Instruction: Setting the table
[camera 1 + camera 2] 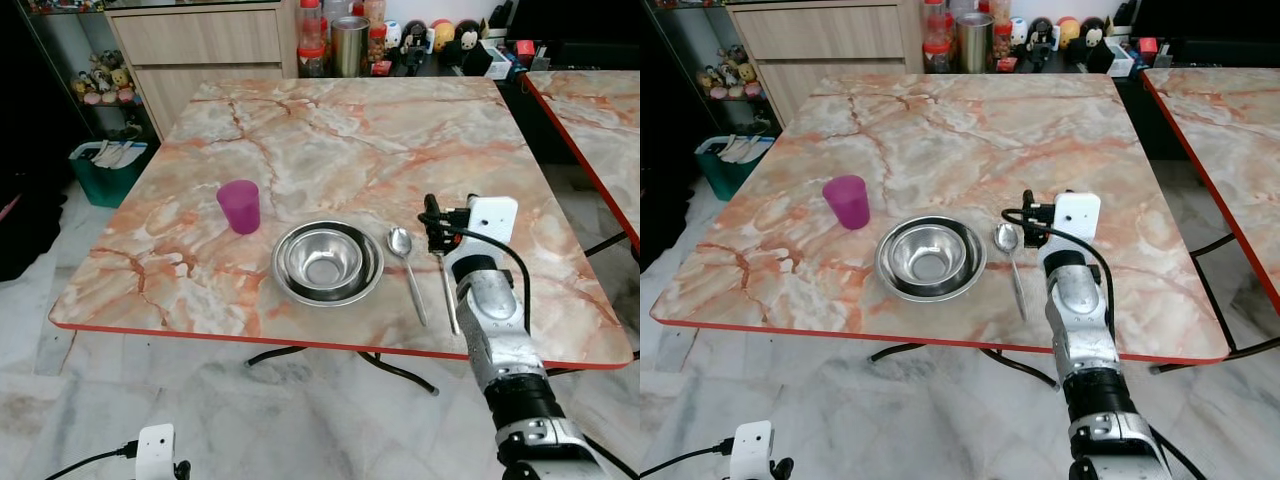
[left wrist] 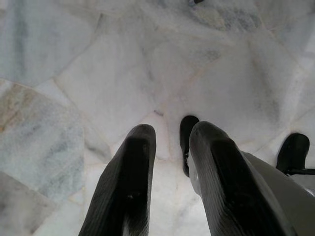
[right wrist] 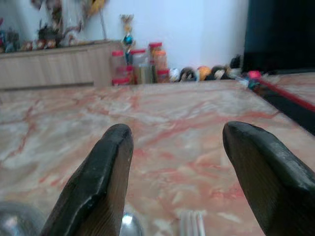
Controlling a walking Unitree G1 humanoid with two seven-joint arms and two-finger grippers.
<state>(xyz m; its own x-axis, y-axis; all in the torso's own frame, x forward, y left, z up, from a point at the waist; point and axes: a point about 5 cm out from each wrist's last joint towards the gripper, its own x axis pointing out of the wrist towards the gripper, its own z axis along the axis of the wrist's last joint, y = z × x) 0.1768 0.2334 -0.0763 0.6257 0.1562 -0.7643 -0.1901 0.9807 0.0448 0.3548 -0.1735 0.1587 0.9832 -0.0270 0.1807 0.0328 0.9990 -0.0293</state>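
hovering low over the desk's [image 1: 330, 130] near edge, the right tool [image 3: 174, 179] stands wide open with nothing between its fingers, above a fork [image 1: 447, 292] lying just right of the spoon [image 1: 407, 270]. a careless sweep toward the bowl [image 1: 327, 263] could, i judge, knock the spoon or fork askew, or nudge them off the near edge, since both lie close under the wrist. the bowl is empty; the cup [image 1: 239, 206], apart on its left, looks empty too. the left tool [image 2: 170, 162] hangs idle over the floor, slightly parted, holding nothing.
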